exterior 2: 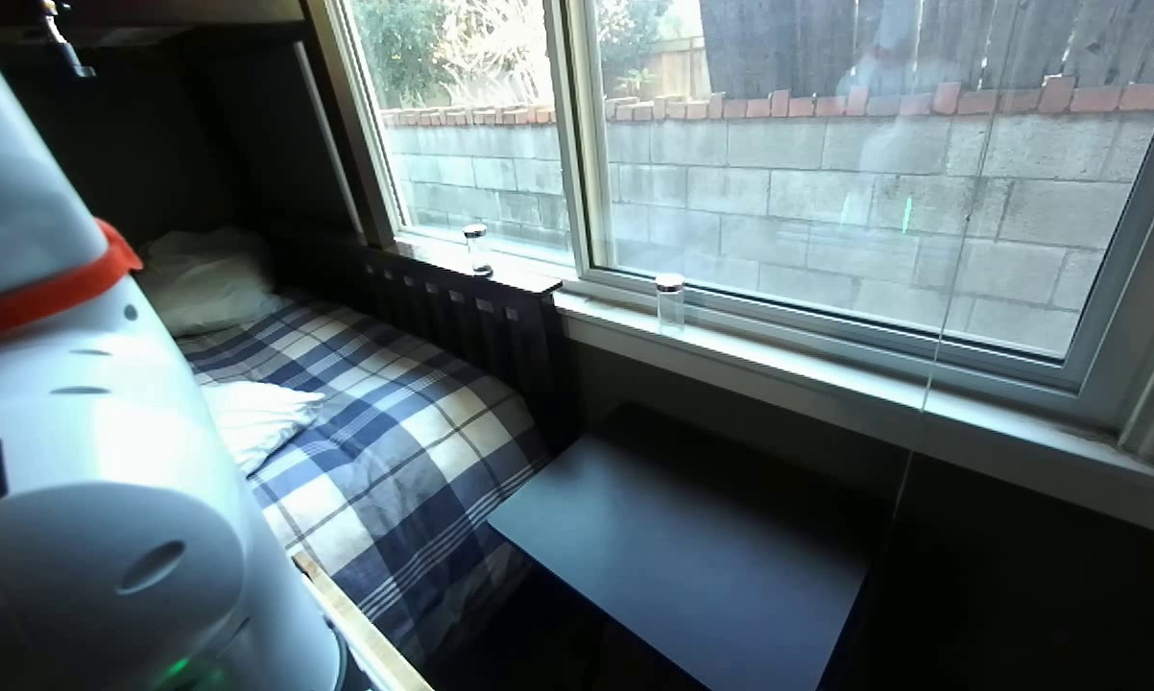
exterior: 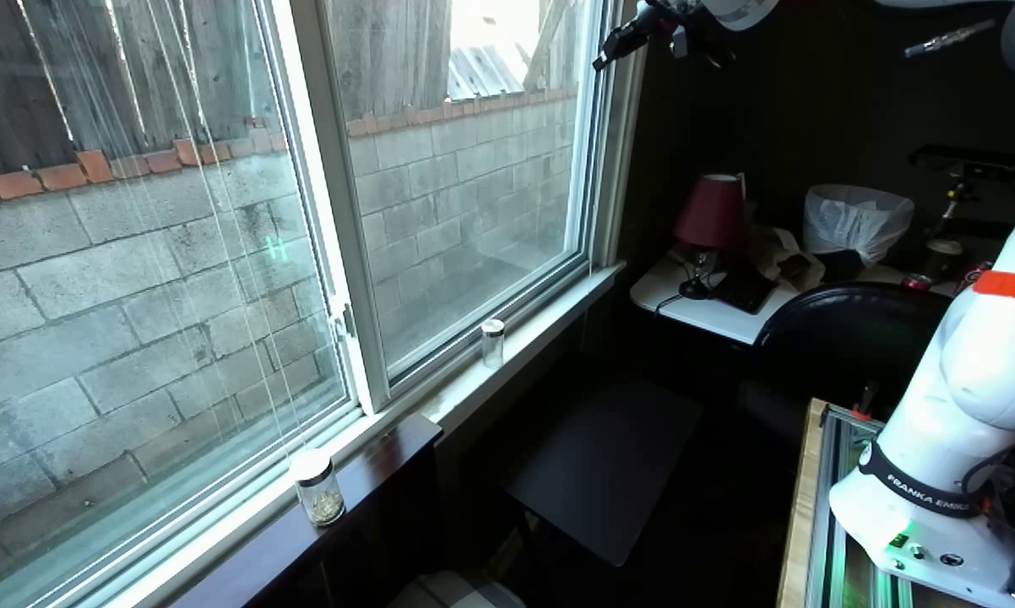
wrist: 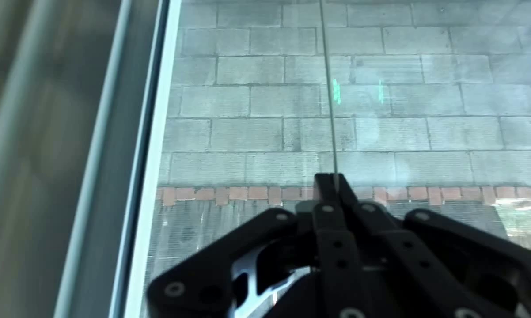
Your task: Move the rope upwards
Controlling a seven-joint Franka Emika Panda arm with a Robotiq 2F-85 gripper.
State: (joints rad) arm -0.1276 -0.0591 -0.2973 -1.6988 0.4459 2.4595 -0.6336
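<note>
The rope is a thin cord hanging in front of the window. In the wrist view, which stands upside down, the rope [wrist: 329, 97] runs from the top edge to my fingertips. My gripper [wrist: 334, 179] is shut, with the rope pinched between its tips. In an exterior view the rope [exterior 2: 942, 331] hangs past the sill and down below it. In an exterior view my gripper [exterior: 600, 62] is high up, by the window's upper far corner. The rope near the gripper is too faint to follow there.
A window frame edge [wrist: 159, 110] runs beside the gripper in the wrist view. Glass jars [exterior: 492, 344] [exterior: 317, 490] stand by the window sill [exterior: 550, 312]. A dark table [exterior 2: 692, 547] stands below. A red lamp [exterior: 710, 211] stands on a white desk [exterior: 719, 321].
</note>
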